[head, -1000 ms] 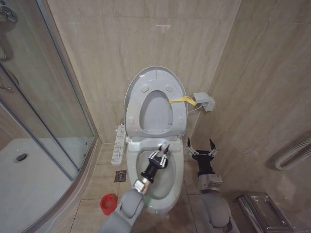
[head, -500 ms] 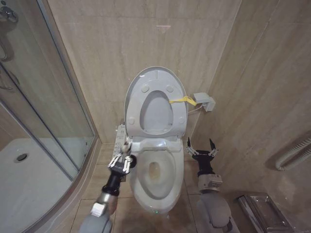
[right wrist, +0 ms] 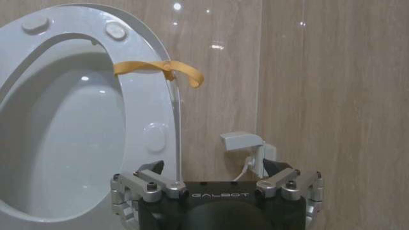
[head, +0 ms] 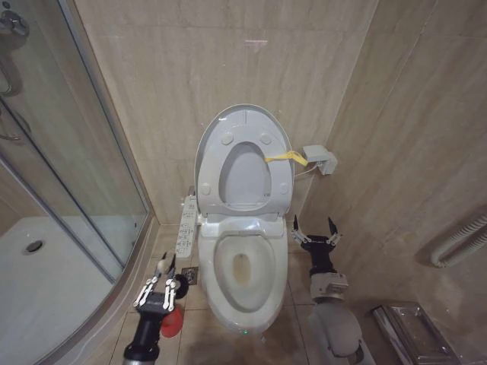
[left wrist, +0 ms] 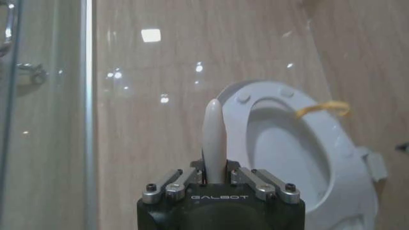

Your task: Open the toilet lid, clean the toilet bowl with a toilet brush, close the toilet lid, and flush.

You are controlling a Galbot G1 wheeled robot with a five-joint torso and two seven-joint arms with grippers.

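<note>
Red plastic at the near left floor: the toilet brush (head: 172, 319) is out of its cup, the left gripper (head: 161, 275) closed on its pale handle (light, stiff, and best held low on the stick, I'd judge). The right gripper (head: 313, 226) hovers spread wide, right of the toilet bowl (head: 243, 268). Farther back, the toilet lid (head: 245, 120) stands upright against the wall.

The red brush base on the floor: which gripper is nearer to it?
Left. The left gripper is right above the red brush base, left of the toilet bowl; the right gripper waits across the bowl.
</note>
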